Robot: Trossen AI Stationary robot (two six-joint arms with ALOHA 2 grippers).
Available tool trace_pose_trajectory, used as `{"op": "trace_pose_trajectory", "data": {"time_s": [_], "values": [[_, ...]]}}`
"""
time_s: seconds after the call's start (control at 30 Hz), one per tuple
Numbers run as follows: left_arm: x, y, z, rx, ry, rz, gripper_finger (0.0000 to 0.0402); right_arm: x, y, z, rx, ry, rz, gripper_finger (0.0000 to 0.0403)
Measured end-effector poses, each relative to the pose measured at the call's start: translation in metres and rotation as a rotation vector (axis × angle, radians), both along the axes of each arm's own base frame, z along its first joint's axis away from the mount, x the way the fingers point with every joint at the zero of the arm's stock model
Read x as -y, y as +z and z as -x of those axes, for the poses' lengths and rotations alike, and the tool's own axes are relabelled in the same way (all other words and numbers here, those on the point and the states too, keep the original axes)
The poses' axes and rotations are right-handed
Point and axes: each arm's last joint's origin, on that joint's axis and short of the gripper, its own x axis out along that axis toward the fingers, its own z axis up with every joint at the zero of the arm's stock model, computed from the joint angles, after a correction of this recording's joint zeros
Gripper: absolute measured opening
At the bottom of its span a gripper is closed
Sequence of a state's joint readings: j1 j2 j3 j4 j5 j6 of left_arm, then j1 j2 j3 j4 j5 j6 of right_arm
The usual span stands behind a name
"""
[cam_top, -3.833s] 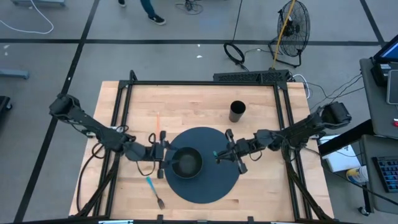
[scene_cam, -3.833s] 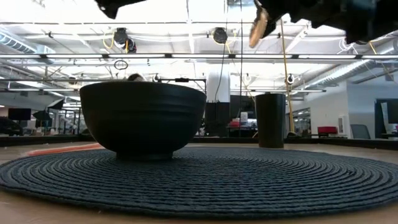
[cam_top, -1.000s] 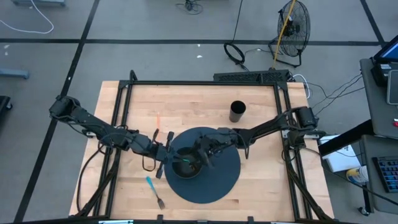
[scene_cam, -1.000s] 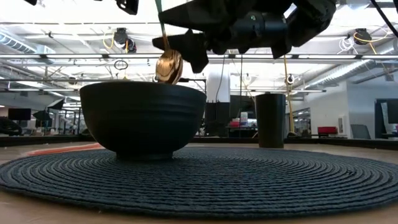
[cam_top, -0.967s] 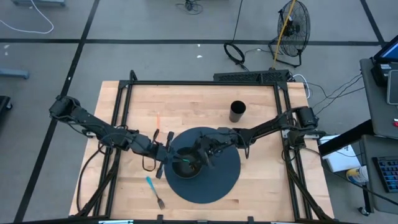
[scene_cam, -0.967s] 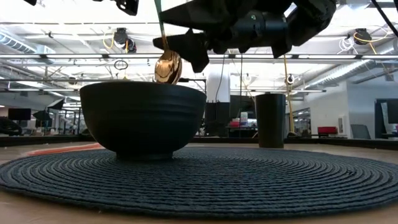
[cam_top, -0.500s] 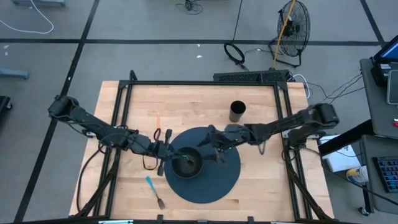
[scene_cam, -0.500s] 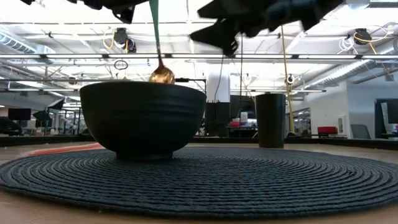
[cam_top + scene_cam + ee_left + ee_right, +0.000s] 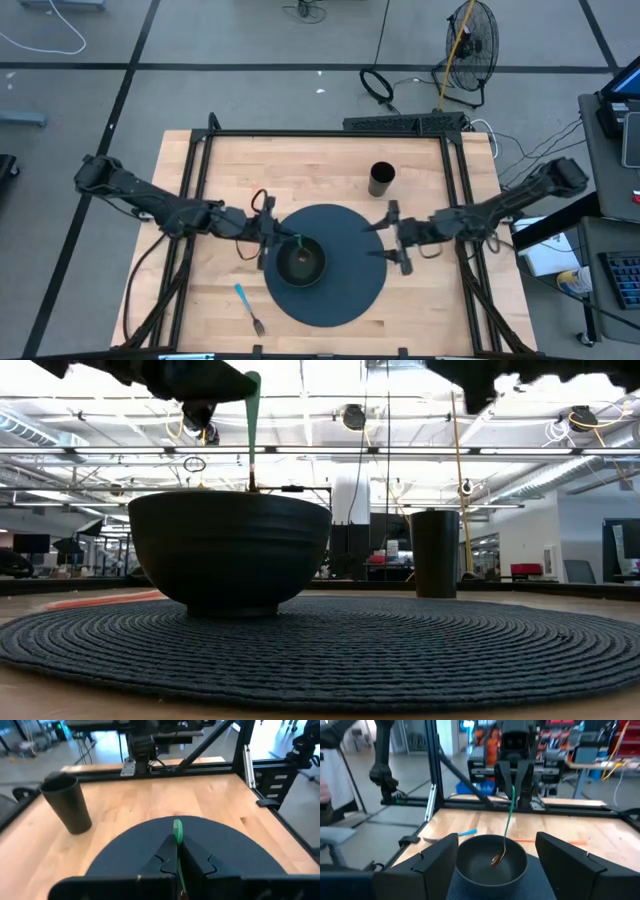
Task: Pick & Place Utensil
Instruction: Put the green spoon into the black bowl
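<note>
A spoon with a green handle [image 9: 508, 815] and a golden head [image 9: 496, 859] hangs over the black bowl [image 9: 301, 262], its head down inside the bowl. The bowl stands on the left half of a round dark woven mat [image 9: 350, 285]. My left gripper [image 9: 272, 234] is at the bowl's left rim, shut on the spoon. My right gripper [image 9: 380, 240] stands open over the mat's right part, well clear of the bowl, with nothing between its fingers. My left gripper pinches the green handle near its top end [image 9: 177, 836] between its two fingers, the handle's tip showing just past them. The fingers come from the table's left and lie across the handle. The spoon hangs nearly upright below them; whether its head touches the bowl's floor I cannot tell.
A black cup [image 9: 381, 179] stands on the wood behind the mat, toward the far right. A fork with a blue handle [image 9: 248, 305] lies near the front edge, left of the mat. A thin orange stick [image 9: 254, 190] lies at the far left.
My right gripper, open, has drawn back from over the bowl toward the table's right edge. The spoon has passed from my right gripper to my left and has gone down: its head, above the rim a second ago, is now inside the bowl.
</note>
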State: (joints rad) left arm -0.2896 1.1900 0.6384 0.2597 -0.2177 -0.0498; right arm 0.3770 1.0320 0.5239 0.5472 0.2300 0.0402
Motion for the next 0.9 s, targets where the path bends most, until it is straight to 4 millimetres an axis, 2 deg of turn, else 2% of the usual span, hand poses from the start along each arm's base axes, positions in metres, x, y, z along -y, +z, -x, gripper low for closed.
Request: {"op": "trace_pose_trajectory", "data": {"time_s": [0.2,0.4,0.57,0.67,0.9], "values": [[-0.011,-0.007,-0.001,-0.053,0.033,0.076,0.0005,-0.005,-0.012,0.032,0.037,-0.011,0.000,0.0254],[-0.022,-0.031,0.006,-0.050,0.035,0.174,0.0005,-0.009,-0.013,0.050,0.076,0.006,0.000,0.0255],[-0.028,-0.048,0.016,0.025,0.017,0.232,0.0010,-0.011,-0.010,0.055,0.100,-0.031,0.026,0.0254],[-0.031,-0.055,0.020,0.010,0.018,0.244,0.0005,-0.011,-0.009,0.055,0.108,-0.030,0.027,0.0254],[-0.038,-0.061,0.022,-0.010,0.056,0.264,0.0012,-0.011,-0.009,0.055,0.108,-0.031,0.025,0.0252]]}}
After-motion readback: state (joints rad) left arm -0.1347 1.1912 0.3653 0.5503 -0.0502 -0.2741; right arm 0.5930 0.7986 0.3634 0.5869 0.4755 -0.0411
